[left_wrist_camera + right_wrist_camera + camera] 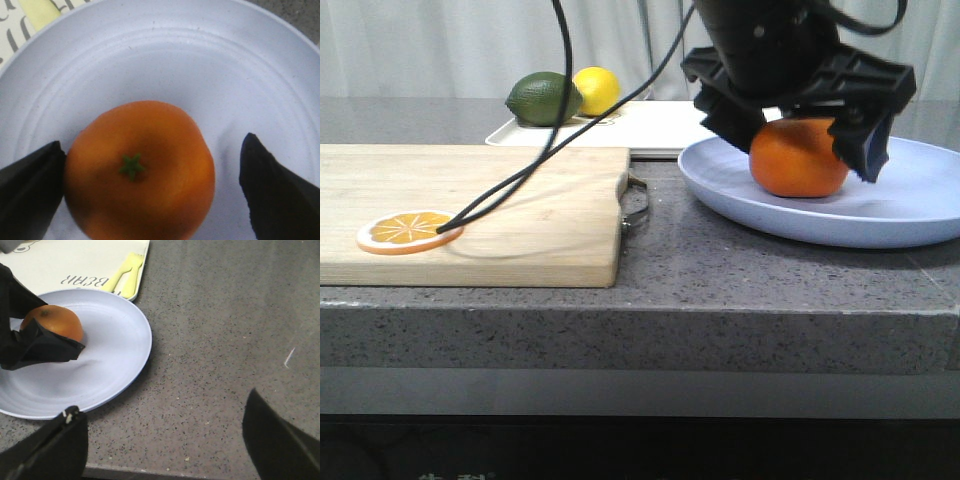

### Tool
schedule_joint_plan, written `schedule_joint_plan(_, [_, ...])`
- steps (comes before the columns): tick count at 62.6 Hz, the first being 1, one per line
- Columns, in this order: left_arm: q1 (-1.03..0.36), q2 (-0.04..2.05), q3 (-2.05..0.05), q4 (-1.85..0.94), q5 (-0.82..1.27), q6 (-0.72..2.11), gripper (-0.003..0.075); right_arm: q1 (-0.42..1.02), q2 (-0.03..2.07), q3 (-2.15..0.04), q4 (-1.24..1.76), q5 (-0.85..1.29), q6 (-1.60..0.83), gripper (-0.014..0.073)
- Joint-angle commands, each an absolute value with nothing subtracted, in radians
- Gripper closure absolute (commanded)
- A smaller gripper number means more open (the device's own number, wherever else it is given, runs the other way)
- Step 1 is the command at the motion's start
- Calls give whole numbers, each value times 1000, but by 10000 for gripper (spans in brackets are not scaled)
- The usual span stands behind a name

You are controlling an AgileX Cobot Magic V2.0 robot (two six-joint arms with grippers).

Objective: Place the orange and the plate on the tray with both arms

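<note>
The orange (798, 158) (140, 170) (52, 322) sits on the lavender-blue plate (910, 200) (150, 60) (110, 355), stem up. My left gripper (798, 135) (150, 185) is open and straddles the fruit. One finger (30, 185) touches its side; the other finger (275, 195) stands apart from it. The cream tray (650, 125) (75, 260) lies just behind the plate. My right gripper (165, 440) is open over bare counter beside the plate, with nothing between its fingers.
A wooden cutting board (470, 200) with an orange slice (408, 230) lies at the left. A green fruit (545, 97) and a lemon (597, 88) rest on the tray's far left end. A black cable (520, 170) trails over the board. The counter's front edge (640, 300) is near.
</note>
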State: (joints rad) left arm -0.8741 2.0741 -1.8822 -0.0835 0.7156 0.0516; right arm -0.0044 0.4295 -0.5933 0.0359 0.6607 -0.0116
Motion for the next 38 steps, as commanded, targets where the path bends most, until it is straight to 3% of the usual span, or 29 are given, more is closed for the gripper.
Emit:
schedule_joint_plan(1, [-881, 1932, -1919, -103, 695, 36, 45, -5, 444, -630, 38, 587, -20, -39])
schedule_joint_plan(18, [-879, 1678, -1781, -78, 706, 36, 45, -5, 444, -630, 37, 606, -20, -39])
schedule_joint_plan(38, [-816, 1289, -1249, -38, 553, 34, 46, -5, 487, -631, 37, 685, -20, -39])
